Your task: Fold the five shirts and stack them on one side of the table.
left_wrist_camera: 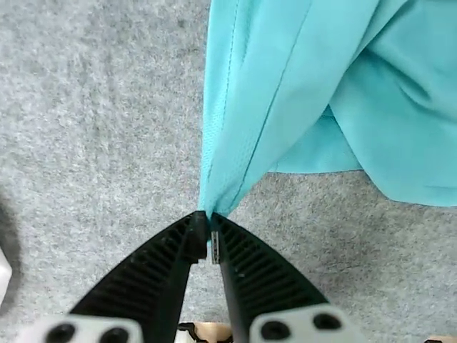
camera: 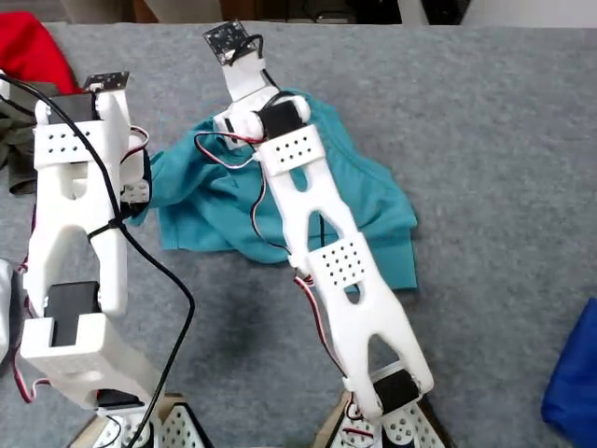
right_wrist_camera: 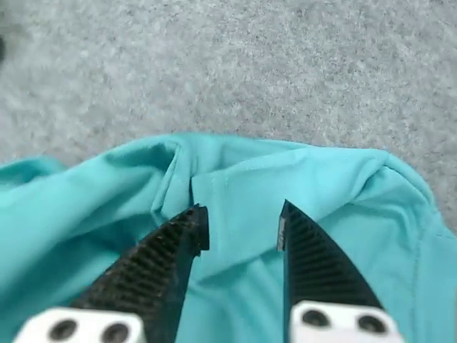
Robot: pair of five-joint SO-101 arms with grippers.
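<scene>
Half hidden under right arm (camera: 312,201): teal shirt (camera: 373,205). Cropped at edges: red cloth (camera: 33,51), blue cloth (camera: 574,383). Clenched on its edge, left gripper (left_wrist_camera: 209,229); parted over a fold, right gripper (right_wrist_camera: 243,229).

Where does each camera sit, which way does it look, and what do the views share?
High view: fixed above the table, looking down; left arm and right arm show, over the teal shirt.
Left wrist view: on the left arm's wrist, looking along the left gripper, shut on a shirt fold.
Right wrist view: on the right arm's wrist, looking past the open right gripper onto the shirt.
Shared: all show the teal shirt on the table.
</scene>
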